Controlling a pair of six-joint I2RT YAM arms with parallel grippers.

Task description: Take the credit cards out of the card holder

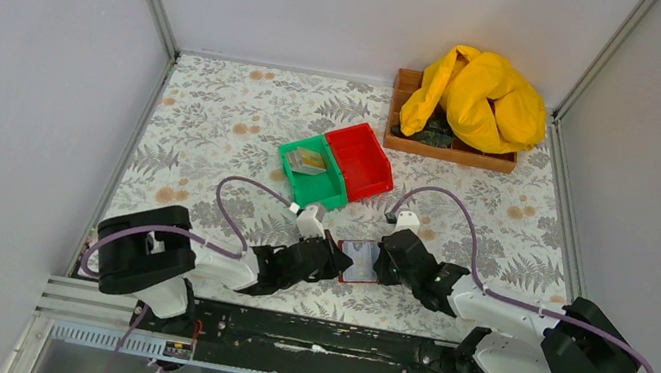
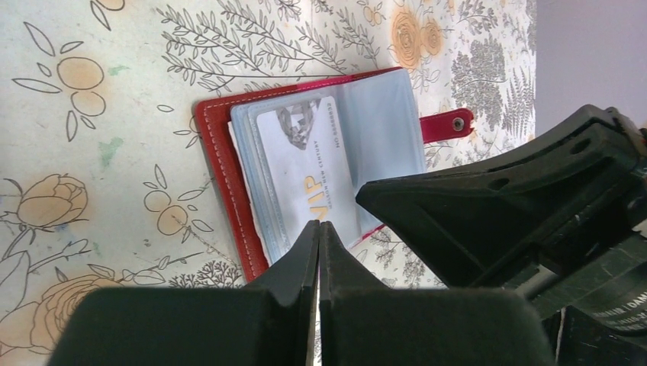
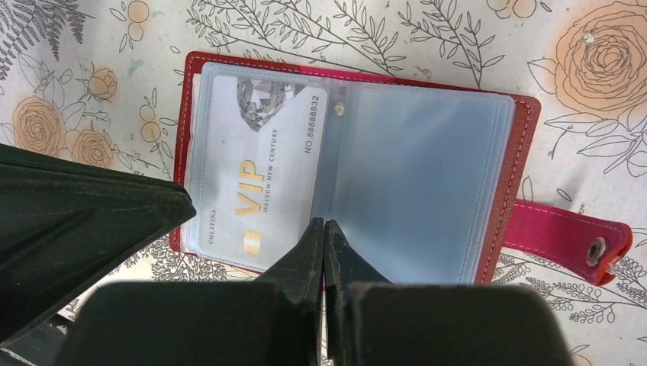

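Open card holder (image 1: 361, 261) showing VIP card (image 3: 255, 183), left gripper (image 2: 319, 226) at 9 o'clock, right gripper (image 3: 324, 223) at 3, both pinched closed.

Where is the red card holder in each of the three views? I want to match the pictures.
Top external: the card holder is low in the centre, small, lying open.
Left wrist: upper centre, with its strap pointing right.
Right wrist: it fills the middle, strap at lower right.
Shared landmark: the white VIP card in its sleeve; from above it is only a pale patch.
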